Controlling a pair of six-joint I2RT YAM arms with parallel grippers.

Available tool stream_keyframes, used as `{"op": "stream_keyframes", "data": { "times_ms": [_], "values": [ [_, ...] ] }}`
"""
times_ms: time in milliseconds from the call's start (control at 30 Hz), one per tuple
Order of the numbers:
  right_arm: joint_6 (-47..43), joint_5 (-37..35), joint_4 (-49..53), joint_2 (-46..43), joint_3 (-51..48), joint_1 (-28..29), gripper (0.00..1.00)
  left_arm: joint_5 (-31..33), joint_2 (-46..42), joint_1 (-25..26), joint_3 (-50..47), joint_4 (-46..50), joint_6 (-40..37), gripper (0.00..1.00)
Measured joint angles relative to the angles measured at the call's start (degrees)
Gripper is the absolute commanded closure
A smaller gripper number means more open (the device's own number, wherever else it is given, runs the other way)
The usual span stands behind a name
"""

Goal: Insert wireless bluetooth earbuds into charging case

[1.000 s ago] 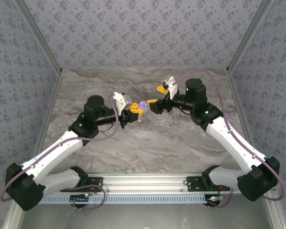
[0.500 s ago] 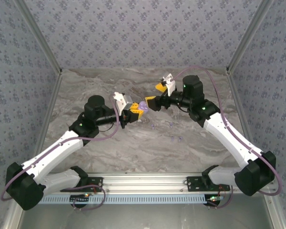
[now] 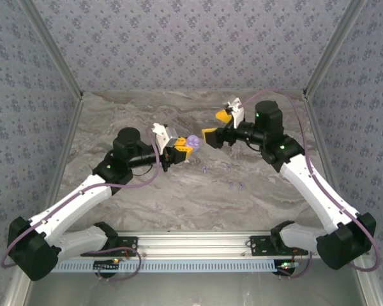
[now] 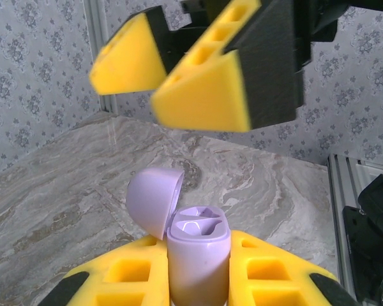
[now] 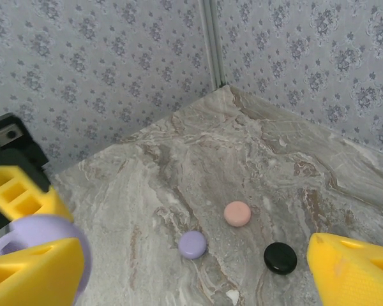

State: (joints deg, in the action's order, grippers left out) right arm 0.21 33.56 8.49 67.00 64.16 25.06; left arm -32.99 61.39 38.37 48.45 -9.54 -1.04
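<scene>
The tiny earbuds (image 3: 232, 186) lie loose on the marble counter (image 3: 147, 115), at about 5 o'clock from the lavender charging case (image 4: 198, 252), whose lid stands open. The left gripper (image 3: 184, 150) pinches that case upright. The right gripper (image 3: 217, 126), spread wide and empty, hovers at the case's 2 o'clock.

Marble tbl (image 3: 179, 204): earbuds (image 3: 232, 185), pink case (image 5: 237, 213), lavender case (image 5: 192, 245), blk case (image 5: 280, 258).
</scene>
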Motion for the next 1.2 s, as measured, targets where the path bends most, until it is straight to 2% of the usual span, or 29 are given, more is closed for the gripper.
{"op": "stream_keyframes", "data": {
  "times_ms": [267, 467, 667, 900, 1200],
  "values": [
    [-0.5, 7.6, -2.0, -5.6, -7.2, -1.3, 0.1, 0.0, -0.7, 0.0, -1.6, -1.6, 0.0, 0.96],
    [-2.2, 10.9, -3.0, -5.7, -8.6, -0.2, 0.11, 0.0, -0.7, 0.0, -1.8, -2.9, 0.0, 0.96],
    [-4.6, 13.7, -5.0, -3.8, -8.8, 2.6, 0.18, -0.2, -0.7, 0.0, -1.8, -3.9, 0.0, 0.97],
    [-6.1, 14.3, -5.9, -2.0, -9.0, 3.2, 0.24, -0.2, -1.5, 0.0, -1.8, -4.0, 0.0, 0.97],
    [-6.7, 13.7, -3.8, -2.0, -9.0, 2.8, 0.26, -0.2, -2.3, 0.0, -2.3, -4.2, 0.0, 0.97]
  ]
}}
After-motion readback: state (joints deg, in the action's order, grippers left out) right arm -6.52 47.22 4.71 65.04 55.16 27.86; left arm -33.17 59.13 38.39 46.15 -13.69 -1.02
